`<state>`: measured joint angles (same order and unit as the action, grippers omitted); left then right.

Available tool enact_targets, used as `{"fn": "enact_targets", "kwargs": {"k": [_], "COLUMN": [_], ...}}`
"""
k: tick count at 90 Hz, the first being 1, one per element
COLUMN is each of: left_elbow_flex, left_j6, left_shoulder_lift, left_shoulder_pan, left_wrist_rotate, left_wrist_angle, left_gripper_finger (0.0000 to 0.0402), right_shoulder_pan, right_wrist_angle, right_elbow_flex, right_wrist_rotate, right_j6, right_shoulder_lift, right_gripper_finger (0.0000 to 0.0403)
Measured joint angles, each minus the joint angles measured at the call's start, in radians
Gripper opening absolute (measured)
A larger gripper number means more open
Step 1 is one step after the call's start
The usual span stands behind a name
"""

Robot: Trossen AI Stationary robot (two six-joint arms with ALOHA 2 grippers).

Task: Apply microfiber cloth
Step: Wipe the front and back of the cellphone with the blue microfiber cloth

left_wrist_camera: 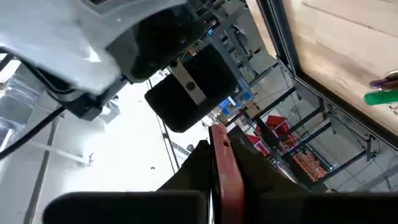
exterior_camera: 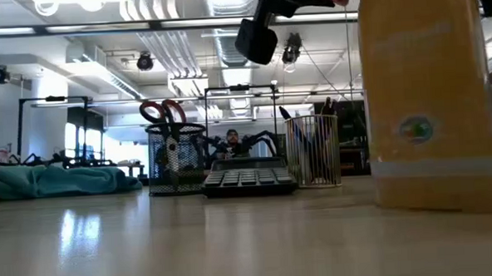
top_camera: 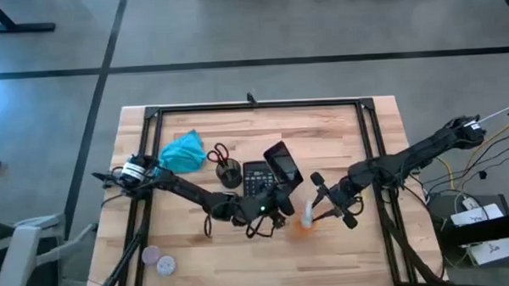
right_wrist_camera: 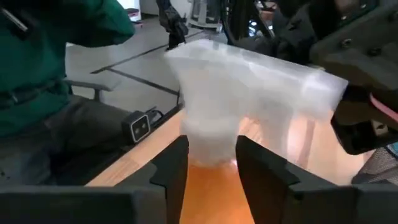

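The turquoise microfiber cloth (top_camera: 183, 152) lies bunched on the table's far left part (exterior_camera: 56, 179), with no gripper near it. My left gripper (top_camera: 277, 193) is at mid-table, shut on a flat black slab with a red edge (top_camera: 282, 163) that is raised above the calculator (top_camera: 256, 179). My right gripper (top_camera: 320, 210) is shut on an orange spray bottle (top_camera: 306, 218) with a white spray head. The bottle stands upright on its base near the front edge (exterior_camera: 431, 97). My left gripper pinches the slab's red edge (left_wrist_camera: 222, 163) between its two fingers (left_wrist_camera: 186, 180). The slab stands out beyond the fingers, tilted and clear of the table. My right gripper has one finger (right_wrist_camera: 171, 165) on either side of the bottle's neck (right_wrist_camera: 211, 146), just below the white head. It comes roughly level from the table's right, and the bottle's base is on the table.
A mesh cup with red scissors (top_camera: 226, 169) stands left of the calculator, and a second mesh cup (exterior_camera: 313, 152) stands to its right. Two small round discs (top_camera: 157, 258) lie at the near left. A person in green (right_wrist_camera: 37, 74) sits at the table's near side.
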<state>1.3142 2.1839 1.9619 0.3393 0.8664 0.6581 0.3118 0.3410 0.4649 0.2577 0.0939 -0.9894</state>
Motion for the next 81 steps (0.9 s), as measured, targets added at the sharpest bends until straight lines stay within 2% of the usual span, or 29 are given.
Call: {"fn": "enact_targets", "kwargs": {"k": [13, 31, 50, 64, 81], "left_elbow_flex": [-0.002, -0.019, -0.063, -0.163, -0.295], "left_j6": [-0.055, -0.090, -0.102, -0.127, -0.182], "left_shoulder_lift": [0.000, -0.001, -0.019, -0.079, -0.135], "left_shoulder_pan": [0.000, 0.010, 0.019, 0.018, 0.018], "left_wrist_rotate": [0.022, 0.033, 0.042, 0.043, 0.021], "left_wrist_angle": [0.000, 0.004, 0.067, 0.169, 0.293], "left_gripper_finger": [0.0012, 0.0012, 0.0012, 0.0012, 0.0012], "right_shoulder_pan": [0.000, 0.028, 0.078, 0.086, 0.085], "right_wrist_angle": [-0.087, -0.367, -0.551, -0.589, -0.596], "right_elbow_flex": [0.020, 0.120, 0.273, 0.349, 0.459], "right_wrist_rotate": [-0.035, -0.270, -0.393, -0.455, -0.503], "right_j6": [-0.030, -0.055, -0.159, -0.303, -0.489], "right_shoulder_lift": [0.030, 0.087, 0.089, 0.072, 0.022], "right_gripper_finger": [0.0181, 0.0241, 0.0295, 0.0313, 0.0301]}}
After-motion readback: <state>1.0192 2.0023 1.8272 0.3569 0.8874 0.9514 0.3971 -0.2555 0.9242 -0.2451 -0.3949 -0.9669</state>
